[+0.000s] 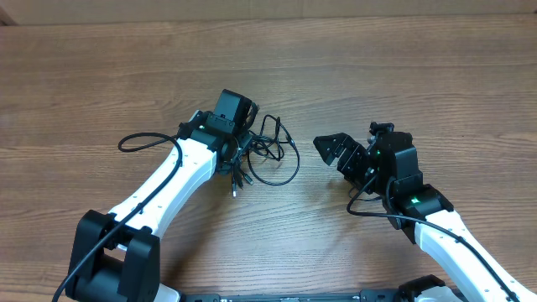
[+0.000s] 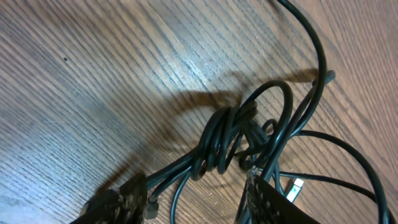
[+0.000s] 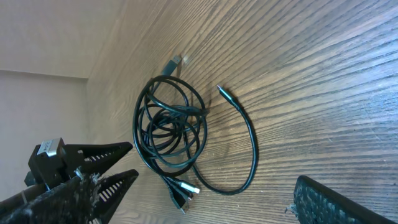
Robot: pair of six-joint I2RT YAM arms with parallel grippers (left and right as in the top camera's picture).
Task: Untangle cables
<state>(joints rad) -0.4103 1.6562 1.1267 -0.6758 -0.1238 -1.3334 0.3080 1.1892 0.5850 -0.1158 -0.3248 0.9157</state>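
The cables (image 1: 273, 155) are thin black cords bunched in loose loops with a knot, lying mid-table. In the left wrist view the knot (image 2: 224, 140) sits just ahead of the fingers, beside a silver plug (image 2: 297, 188). My left gripper (image 1: 235, 138) is low over the bundle's left side. It is open (image 2: 196, 186), and several strands run between its fingers. My right gripper (image 1: 334, 159) is open and empty, to the right of the bundle and apart from it. Its view shows the loops (image 3: 168, 130), the plug ends (image 3: 186, 190) and the spread fingers (image 3: 214, 186).
The wooden table (image 1: 403, 75) stretches out on all sides. A thicker black cable (image 1: 138, 141) belonging to the left arm loops out to the left of that arm. The right arm's own cable (image 1: 369, 210) hangs beside its wrist.
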